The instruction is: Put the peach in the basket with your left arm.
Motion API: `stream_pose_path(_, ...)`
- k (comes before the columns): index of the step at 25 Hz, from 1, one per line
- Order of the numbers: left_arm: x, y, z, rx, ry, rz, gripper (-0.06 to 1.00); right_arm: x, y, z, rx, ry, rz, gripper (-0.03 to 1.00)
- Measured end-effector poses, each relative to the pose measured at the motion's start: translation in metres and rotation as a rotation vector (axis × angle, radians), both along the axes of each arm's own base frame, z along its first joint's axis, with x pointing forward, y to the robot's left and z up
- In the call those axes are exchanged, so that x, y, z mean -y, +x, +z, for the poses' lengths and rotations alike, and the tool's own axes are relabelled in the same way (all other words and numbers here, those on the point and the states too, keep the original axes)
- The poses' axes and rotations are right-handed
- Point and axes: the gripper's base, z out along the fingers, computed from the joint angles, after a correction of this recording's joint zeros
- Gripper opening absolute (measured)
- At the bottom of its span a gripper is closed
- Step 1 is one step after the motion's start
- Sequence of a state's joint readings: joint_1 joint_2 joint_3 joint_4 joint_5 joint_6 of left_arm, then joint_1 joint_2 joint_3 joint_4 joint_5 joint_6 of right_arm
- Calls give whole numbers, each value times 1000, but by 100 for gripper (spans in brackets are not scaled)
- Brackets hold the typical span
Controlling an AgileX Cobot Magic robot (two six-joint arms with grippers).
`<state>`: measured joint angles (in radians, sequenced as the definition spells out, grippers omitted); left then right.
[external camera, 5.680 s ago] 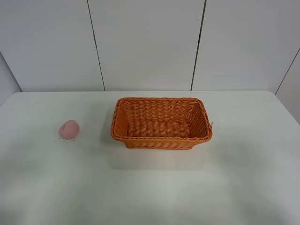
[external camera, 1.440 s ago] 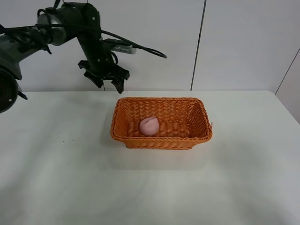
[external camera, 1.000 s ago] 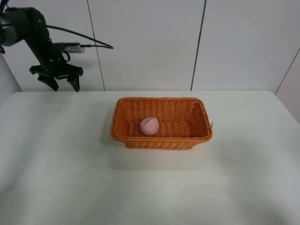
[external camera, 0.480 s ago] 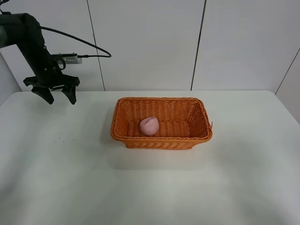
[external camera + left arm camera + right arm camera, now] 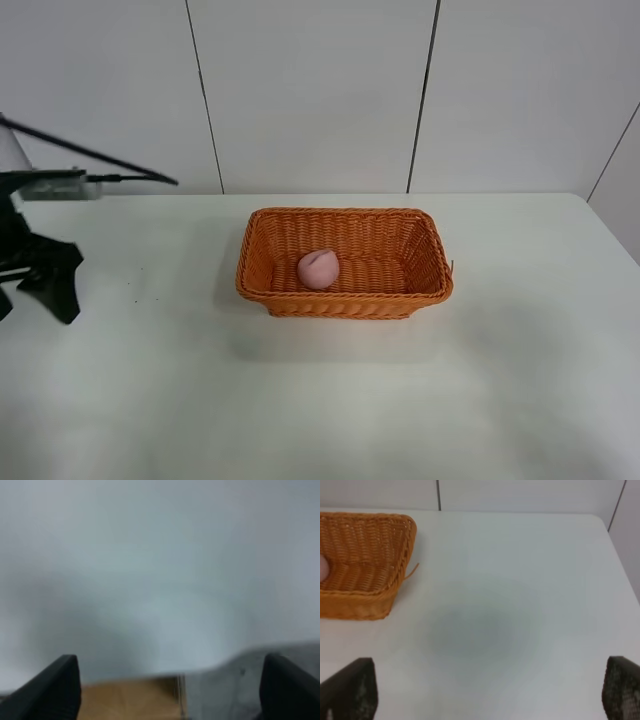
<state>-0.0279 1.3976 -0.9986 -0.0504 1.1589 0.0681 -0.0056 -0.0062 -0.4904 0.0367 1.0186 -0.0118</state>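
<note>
Here, the left pincer (image 5: 35, 290) hangs well above the white surface (image 5: 330, 400) at its outer edge, its dark fingers spread apart and holding nothing. Well away from it, toward the middle of the surface, sits the orange woven basket (image 5: 345, 303). The pale-pink peach (image 5: 318, 269) lies inside the basket, in the half nearer the left pincer, resting on the basket floor. The right pincer (image 5: 485, 690) shows only its two dark fingertips, set wide apart and empty, with the basket's near corner off to one side of it.
</note>
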Motion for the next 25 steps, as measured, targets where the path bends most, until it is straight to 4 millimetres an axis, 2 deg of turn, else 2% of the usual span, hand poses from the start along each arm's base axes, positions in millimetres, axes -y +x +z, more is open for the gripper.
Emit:
stream_pose_path(2, -1, -37, 0, 38, 0, 2, 76, 0, 0, 0, 0, 0, 0, 69)
stream_pose_path(5, -3, -85, -13, 103, -1, 6, 76, 0, 0, 0, 0, 0, 0, 69)
stream_pose_path(8, -4, -125, -20, 200, -3, 8, 76, 0, 0, 0, 0, 0, 0, 69)
stream_pose_path(10, -4, -146, -18, 298, -7, 8, 76, 0, 0, 0, 0, 0, 0, 69)
stream_pose_path(15, -5, -186, 0, 614, -17, 10, 76, 0, 0, 0, 0, 0, 0, 69)
stream_pose_path(20, -6, -224, 7, 879, -26, 10, 76, 0, 0, 0, 0, 0, 0, 69)
stream_pose_path(23, -7, -240, 7, 984, -32, 14, 76, 0, 0, 0, 0, 0, 0, 69)
stream_pose_path(25, -7, -243, 6, 1006, -37, 18, 76, 0, 0, 0, 0, 0, 0, 69)
